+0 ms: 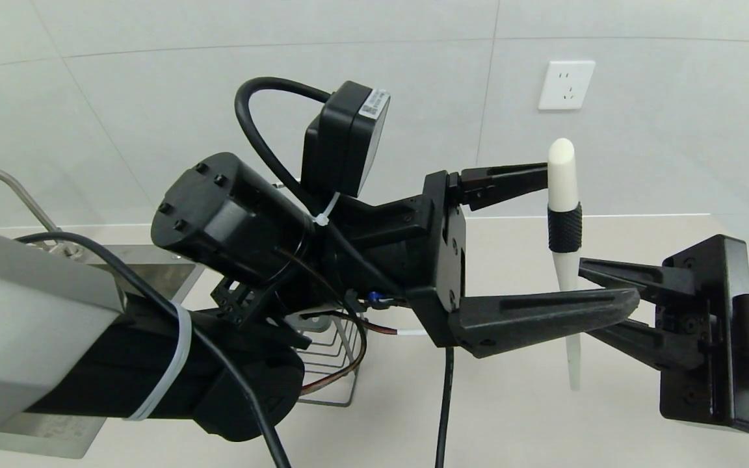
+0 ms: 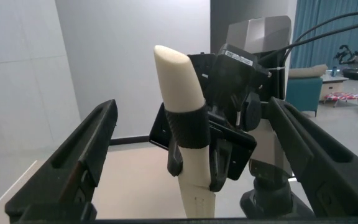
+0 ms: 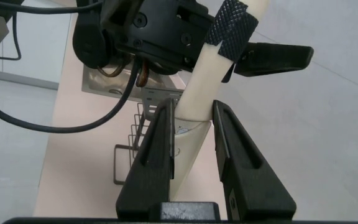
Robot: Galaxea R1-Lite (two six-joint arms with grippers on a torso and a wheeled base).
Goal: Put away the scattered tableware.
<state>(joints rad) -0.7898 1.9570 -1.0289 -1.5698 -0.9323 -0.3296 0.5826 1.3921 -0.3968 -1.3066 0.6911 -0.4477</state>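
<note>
A beige countertop is backed by a grey tiled wall. A white utensil with a black grip band is held upright above the counter, to the right of the wire rack. It is pinched below the band by the right gripper. The left gripper is spread wide, with one finger set on either side of the utensil and clear of it.

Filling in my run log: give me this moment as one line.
right gripper: shut on white utensil, near upright | left gripper: open, flanking utensil | wire rack: on counter below
</note>
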